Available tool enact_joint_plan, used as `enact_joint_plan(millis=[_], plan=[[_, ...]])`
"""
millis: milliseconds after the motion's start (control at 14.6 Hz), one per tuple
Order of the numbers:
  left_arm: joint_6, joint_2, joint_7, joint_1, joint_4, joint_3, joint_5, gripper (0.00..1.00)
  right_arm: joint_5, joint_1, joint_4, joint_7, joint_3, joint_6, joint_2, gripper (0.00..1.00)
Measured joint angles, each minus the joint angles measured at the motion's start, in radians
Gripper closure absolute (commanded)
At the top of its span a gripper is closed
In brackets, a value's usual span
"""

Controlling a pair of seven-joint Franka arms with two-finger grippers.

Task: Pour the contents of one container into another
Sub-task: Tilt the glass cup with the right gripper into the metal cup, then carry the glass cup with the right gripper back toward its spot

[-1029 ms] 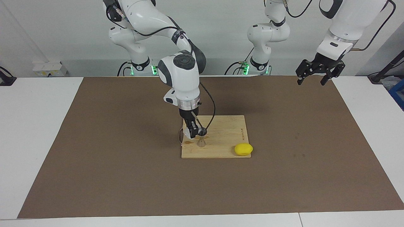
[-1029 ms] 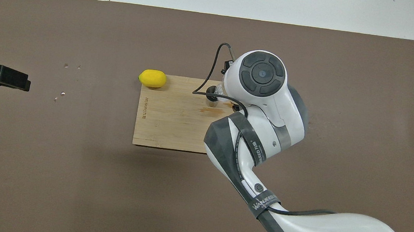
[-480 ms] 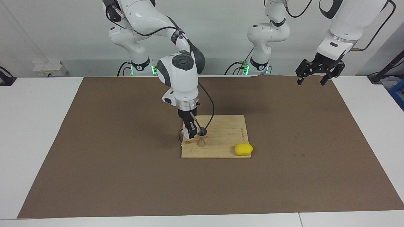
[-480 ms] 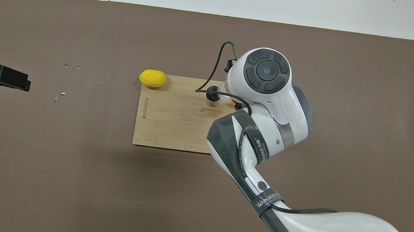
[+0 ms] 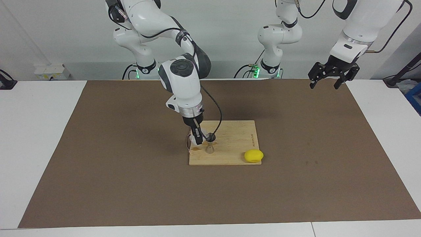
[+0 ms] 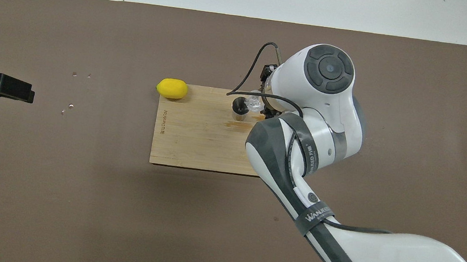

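Observation:
A small steel hourglass jigger [image 5: 210, 146] [image 6: 240, 105] stands on the wooden board [image 5: 236, 138] [image 6: 189, 135], toward the edge farther from the robots. My right gripper [image 5: 197, 137] comes down right beside it and is shut on a small clear glass tumbler [image 6: 254, 104]. The tumbler is tipped, with its mouth at the jigger's rim. The right arm's wrist hides most of that hand in the overhead view. My left gripper [image 5: 324, 84] [image 6: 12, 88] waits open, raised over the mat at the left arm's end.
A yellow lemon [image 5: 253, 155] [image 6: 171, 88] lies at the board's corner toward the left arm's end, farther from the robots. A wet stain [image 6: 238, 125] marks the board near the jigger. A brown mat [image 5: 98, 164] covers the table.
The right arm's wrist has leaned toward the right arm's end while its gripper stayed at the jigger, so the tumbler shows more from above. The left arm has not moved.

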Motion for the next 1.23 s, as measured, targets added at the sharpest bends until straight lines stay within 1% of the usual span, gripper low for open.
enact_joint_plan(millis=[274,480,686,960,1234], plan=[[0.0,0.0,0.0,0.0,0.0,0.0,0.0,0.0,0.159,-0.065,-0.003,-0.086,-0.001,-0.004,0.004,1.0],[0.0,0.0,0.0,0.0,0.0,0.0,0.0,0.0,0.309,-0.154,-0.026,-0.201,-0.003,-0.021,0.007,1.0],[0.0,0.0,0.0,0.0,0.0,0.0,0.0,0.0,0.425,-0.255,-0.081,-0.333,-0.006,-0.033,0.004,1.0],[0.0,0.0,0.0,0.0,0.0,0.0,0.0,0.0,0.513,-0.385,-0.158,-0.535,-0.006,-0.068,-0.003,1.0],[0.0,0.0,0.0,0.0,0.0,0.0,0.0,0.0,0.574,-0.465,-0.21,-0.701,-0.006,-0.093,0.006,1.0]])
